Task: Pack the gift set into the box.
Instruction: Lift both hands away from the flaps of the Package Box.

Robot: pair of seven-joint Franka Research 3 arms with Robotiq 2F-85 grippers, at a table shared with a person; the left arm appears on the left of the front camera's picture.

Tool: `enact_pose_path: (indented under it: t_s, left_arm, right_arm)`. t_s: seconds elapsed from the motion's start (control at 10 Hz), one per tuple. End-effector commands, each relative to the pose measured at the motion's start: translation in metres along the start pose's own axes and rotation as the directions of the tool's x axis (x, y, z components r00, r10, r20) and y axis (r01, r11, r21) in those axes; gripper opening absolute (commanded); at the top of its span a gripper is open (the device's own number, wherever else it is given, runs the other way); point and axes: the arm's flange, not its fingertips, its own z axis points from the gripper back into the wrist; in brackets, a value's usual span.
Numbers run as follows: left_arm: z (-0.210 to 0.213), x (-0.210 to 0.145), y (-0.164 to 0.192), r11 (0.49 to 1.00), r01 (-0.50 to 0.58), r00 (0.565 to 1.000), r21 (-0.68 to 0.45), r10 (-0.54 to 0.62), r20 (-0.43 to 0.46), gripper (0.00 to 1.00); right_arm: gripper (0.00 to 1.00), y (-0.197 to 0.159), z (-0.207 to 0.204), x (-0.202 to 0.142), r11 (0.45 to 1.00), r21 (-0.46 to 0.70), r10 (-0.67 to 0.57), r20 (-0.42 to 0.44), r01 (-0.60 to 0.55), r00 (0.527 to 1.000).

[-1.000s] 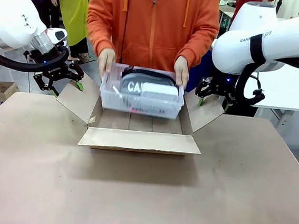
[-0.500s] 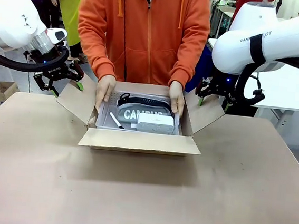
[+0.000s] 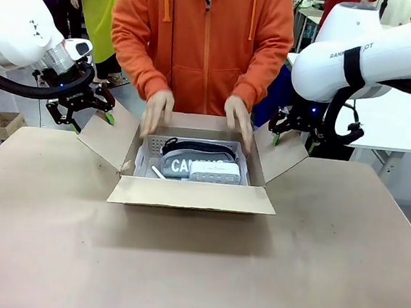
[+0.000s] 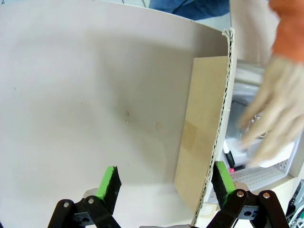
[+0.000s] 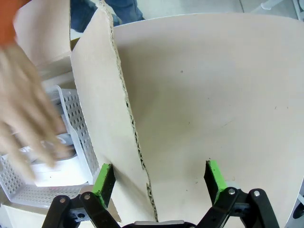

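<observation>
Front view, gift set [image 3: 193, 166] inside box [image 3: 191, 194], between left jaws and right jaws, both spread wide, empty

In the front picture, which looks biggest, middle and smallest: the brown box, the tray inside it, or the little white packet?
1. The box, biggest.
2. The tray, which fits inside it.
3. The white packet, smallest, lying in the tray.

The person's hands [image 3: 157, 110] have lifted off the tray [image 3: 145, 155].
</observation>
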Motion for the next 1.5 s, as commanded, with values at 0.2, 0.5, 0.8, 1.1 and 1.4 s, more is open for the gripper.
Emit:
enact_pose_path:
  t_s: [0.2, 0.5, 0.8, 1.1, 1.4]
  left_arm:
    - [0.002, -0.001, -0.001, 1.000, -0.011, 1.000, 0.012, 0.011, 0.013, 1.00]
    - [0.051, -0.001, 0.074, 0.795, 0.166, 0.907, -0.584, -0.355, -0.227, 1.00]
    - [0.047, -0.008, 0.191, 0.271, -0.090, 0.966, -0.959, -0.210, -0.150, 1.00]
    - [-0.006, -0.011, 0.271, -0.058, -0.247, 0.968, -0.967, -0.052, -0.244, 1.00]
    - [0.016, -0.038, 0.275, 0.314, -0.041, 0.993, -0.948, -0.094, -0.074, 1.00]
  right_arm:
    - [1.00, 0.000, 0.000, 0.000, 1.000, 0.000, 0.000, 0.000, 0.000, 1.000]
    - [1.00, -0.107, 0.071, 0.001, 0.749, 0.662, 0.185, -0.151, -0.040, 0.971]
    - [1.00, -0.230, 0.047, -0.023, 0.280, 0.954, 0.081, -0.132, 0.104, 0.988]
    - [1.00, -0.298, -0.013, -0.056, 0.036, 0.965, -0.207, -0.246, 0.259, 0.947]
    - [1.00, -0.307, 0.005, -0.064, 0.217, 0.963, -0.108, -0.137, 0.158, 0.985]
